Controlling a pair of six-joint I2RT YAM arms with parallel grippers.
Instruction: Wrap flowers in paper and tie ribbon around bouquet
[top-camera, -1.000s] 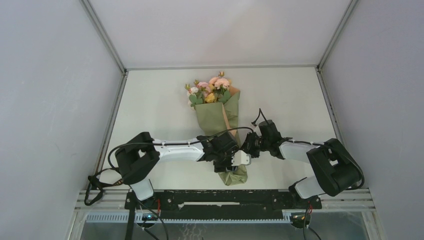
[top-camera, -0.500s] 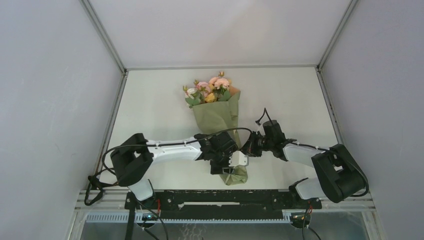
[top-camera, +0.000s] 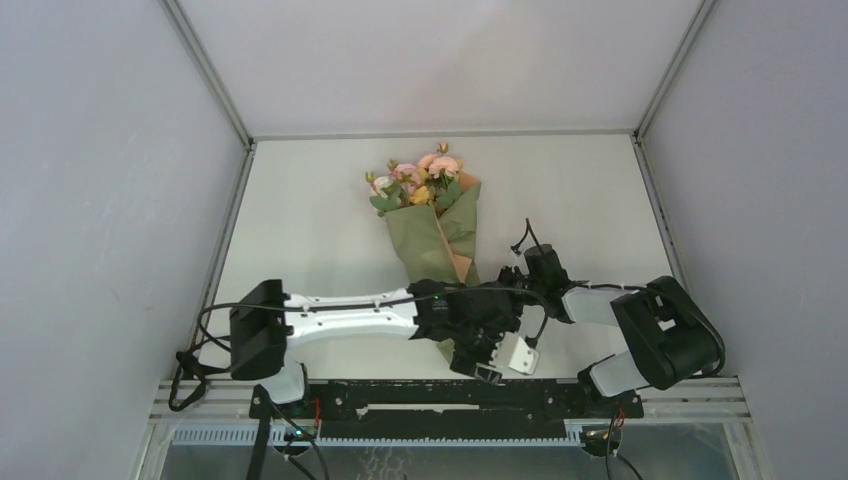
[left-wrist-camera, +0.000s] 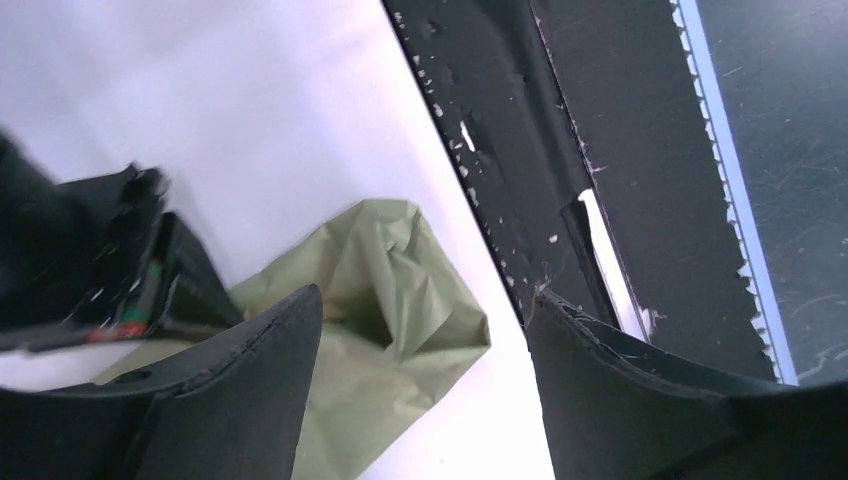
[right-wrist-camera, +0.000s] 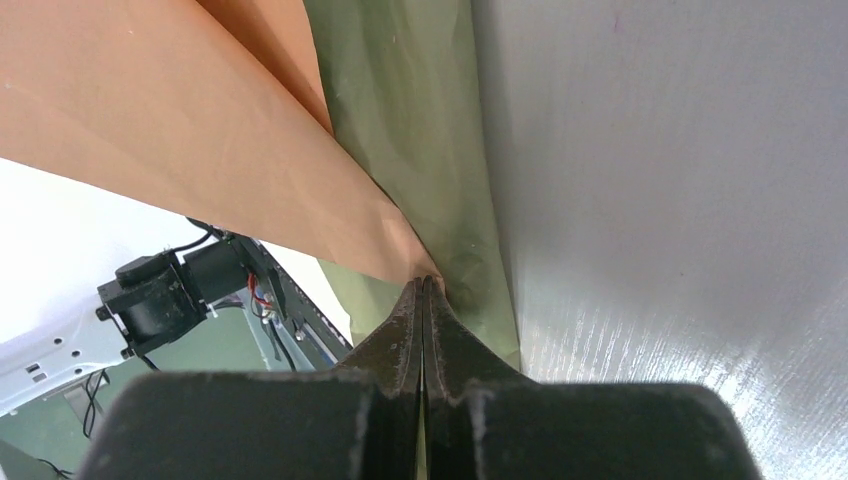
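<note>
The bouquet lies in the middle of the table, its pink and yellow flowers (top-camera: 420, 180) at the far end. The olive paper (top-camera: 432, 238) forms a cone with a tan-orange strip showing. In the right wrist view my right gripper (right-wrist-camera: 422, 284) is shut, its tips pinching the paper's (right-wrist-camera: 250, 140) tan edge where it meets the olive face. My left gripper (top-camera: 487, 366) is open above the cone's crumpled lower end (left-wrist-camera: 400, 290), near the front edge. Nothing sits between its fingers (left-wrist-camera: 260, 370). I see no ribbon in any view.
A black rail (top-camera: 400, 395) runs along the table's front edge, directly beside the left gripper (left-wrist-camera: 422, 305). My left forearm (top-camera: 350, 310) lies across the table left of the cone. Grey walls enclose the table on three sides.
My left gripper has opened wider and swung right and toward the front edge, off the cone. The right gripper has closed on the paper edge, and more tan strip now shows.
</note>
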